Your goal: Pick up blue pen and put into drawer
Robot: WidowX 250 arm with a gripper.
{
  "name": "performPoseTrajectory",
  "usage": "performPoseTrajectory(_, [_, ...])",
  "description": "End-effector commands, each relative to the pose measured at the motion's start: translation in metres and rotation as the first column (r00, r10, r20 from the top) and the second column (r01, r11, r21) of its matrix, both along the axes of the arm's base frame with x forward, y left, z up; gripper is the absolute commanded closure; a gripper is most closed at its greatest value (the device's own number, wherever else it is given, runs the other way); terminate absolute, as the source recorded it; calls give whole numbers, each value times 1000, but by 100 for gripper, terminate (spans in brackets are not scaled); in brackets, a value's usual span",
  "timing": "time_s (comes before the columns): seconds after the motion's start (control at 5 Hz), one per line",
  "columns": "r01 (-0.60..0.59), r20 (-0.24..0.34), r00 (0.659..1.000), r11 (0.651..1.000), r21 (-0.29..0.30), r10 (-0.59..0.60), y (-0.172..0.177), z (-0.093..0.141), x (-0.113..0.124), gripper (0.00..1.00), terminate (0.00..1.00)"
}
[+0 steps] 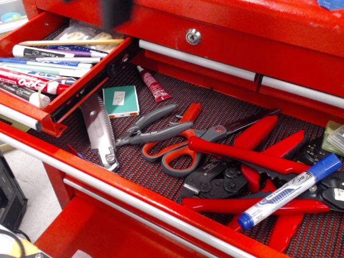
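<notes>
The blue pen (290, 191), a thick white marker with a blue cap and blue tail, lies tilted on red plier handles at the right of the wide mesh-lined drawer. The small narrow red drawer (80, 91) stands pulled out at the upper left, holding several markers and pens. A dark blurred shape at the top edge is my gripper (115, 12), just inside the frame above the small drawer's back right corner and far from the pen. Its fingers are not distinguishable.
The wide drawer (134, 199) holds orange-and-grey-handled scissors (185, 145), grey pliers (148, 129), a utility knife (99, 129), a green card (120, 101), a red tube (154, 84) and red crimpers (236, 172). A locked red drawer front (193, 36) runs above.
</notes>
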State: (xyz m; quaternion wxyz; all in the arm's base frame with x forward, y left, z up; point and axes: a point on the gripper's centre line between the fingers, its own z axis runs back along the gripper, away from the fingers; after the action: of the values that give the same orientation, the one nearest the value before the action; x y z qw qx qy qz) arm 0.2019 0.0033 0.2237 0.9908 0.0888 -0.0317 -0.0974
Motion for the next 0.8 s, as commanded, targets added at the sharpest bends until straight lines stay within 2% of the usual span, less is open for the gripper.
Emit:
performPoseTrajectory(0.0, [194, 117, 975, 981, -29, -189, -77, -24, -8, 0, 0])
performPoseTrajectory(0.2, [245, 175, 959, 963, -114, -223, -98, -33, 3, 0, 0])
performPoseTrajectory(0.4, [131, 184, 979, 968, -215, -91, -129, -42, 15, 0, 0])
performPoseTrajectory(0.6, [86, 209, 977, 979, -186, -46, -143, -54, 21, 0, 0])
